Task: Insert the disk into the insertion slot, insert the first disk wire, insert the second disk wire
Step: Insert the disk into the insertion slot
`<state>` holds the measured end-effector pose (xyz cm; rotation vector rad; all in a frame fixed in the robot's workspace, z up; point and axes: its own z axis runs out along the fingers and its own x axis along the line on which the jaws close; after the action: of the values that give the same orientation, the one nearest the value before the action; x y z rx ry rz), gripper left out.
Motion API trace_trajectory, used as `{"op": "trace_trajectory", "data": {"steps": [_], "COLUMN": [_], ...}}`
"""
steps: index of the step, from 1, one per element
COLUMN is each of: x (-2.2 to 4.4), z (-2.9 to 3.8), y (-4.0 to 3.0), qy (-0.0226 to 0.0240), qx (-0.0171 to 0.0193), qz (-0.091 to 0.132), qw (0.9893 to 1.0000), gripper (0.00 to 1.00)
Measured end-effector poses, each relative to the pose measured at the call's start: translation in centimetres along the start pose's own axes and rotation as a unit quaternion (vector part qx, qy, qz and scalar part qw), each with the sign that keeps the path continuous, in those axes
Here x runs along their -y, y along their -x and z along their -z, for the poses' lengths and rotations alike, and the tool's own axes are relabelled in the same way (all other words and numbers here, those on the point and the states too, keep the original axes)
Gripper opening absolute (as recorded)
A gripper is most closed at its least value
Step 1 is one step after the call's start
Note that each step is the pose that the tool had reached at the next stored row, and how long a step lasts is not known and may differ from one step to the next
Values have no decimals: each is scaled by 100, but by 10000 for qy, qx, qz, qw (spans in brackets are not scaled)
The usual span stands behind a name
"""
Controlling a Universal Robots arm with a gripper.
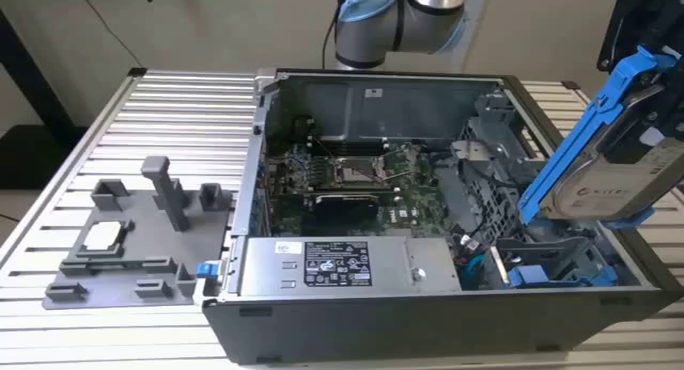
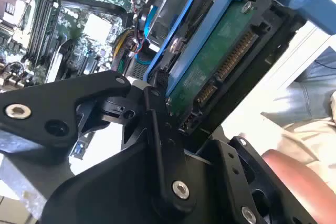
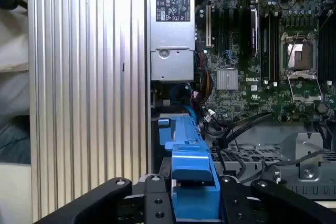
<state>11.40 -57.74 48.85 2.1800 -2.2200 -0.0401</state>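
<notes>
Gripper (image 3: 191, 200) is clamped on disk (image 1: 629, 176) | disk is held tilted above insertion slot (image 1: 550, 251), at the exterior view's right

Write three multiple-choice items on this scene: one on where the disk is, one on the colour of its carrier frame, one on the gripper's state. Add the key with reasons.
1. Where is the disk?
A. Flat on the slatted table
B. Lying on the motherboard
C. Held up over the open computer case, at the exterior view's right

2. What colour is the disk's carrier frame?
A. Blue
B. Red
C. Yellow

3. What is the gripper doing?
A. Open, clear of everything
B. Shut on the disk
C. Shut on a cable

Key:
1 C: the exterior view shows it tilted in the air above the case's edge.
2 A: the frame is bright blue in every view.
3 B: in the first wrist view the black fingers close on the frame from both sides, and the disk hangs unsupported otherwise.
</notes>
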Motion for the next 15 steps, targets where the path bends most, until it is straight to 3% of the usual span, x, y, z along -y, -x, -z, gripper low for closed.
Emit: {"op": "trace_trajectory", "data": {"steps": [15], "x": [1], "z": [-32], "y": [1], "qy": [0], "qx": [5], "qz": [0], "qw": [10000], "gripper": [33]}}
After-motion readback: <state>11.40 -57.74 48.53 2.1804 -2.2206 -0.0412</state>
